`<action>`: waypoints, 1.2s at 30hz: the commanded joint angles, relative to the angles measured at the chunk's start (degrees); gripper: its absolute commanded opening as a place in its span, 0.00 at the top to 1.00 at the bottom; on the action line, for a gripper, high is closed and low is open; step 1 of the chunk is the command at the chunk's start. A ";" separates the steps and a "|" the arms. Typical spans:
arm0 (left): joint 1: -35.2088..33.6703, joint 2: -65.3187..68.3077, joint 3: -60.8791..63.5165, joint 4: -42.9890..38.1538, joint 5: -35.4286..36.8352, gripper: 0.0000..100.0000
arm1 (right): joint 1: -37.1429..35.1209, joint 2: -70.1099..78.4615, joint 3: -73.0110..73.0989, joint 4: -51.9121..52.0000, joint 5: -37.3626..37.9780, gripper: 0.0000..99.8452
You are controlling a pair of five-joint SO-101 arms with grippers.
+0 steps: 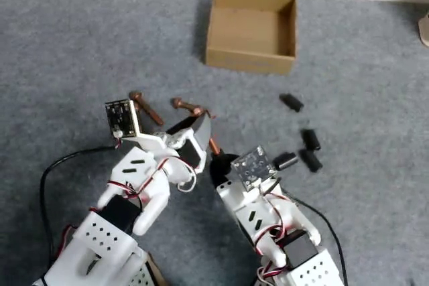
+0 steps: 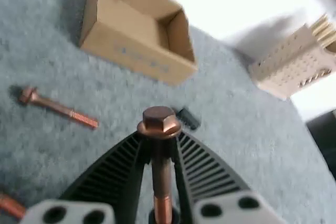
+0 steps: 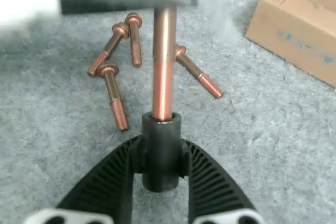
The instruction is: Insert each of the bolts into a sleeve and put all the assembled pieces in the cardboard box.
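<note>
pinching a bolt (image 2: 159, 123) in the left end effector (image 2: 160, 139) and a sleeve (image 3: 161, 156) in the right end effector (image 3: 161, 146), meeting tip to mouth for mating, well short of the cardboard box (image 1: 248, 61).

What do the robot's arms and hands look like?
The left arm and right arm are white plastic with black motor blocks, thin red wires and little holes near the base. A black cable loops beside the left arm. The left hand and right hand have black, ribbed, wedge-shaped fingers.
</note>
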 commanded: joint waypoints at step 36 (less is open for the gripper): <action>-9.63 -1.27 -1.36 9.41 -16.18 0.67 | 19.65 -0.40 1.54 0.22 -0.26 1.00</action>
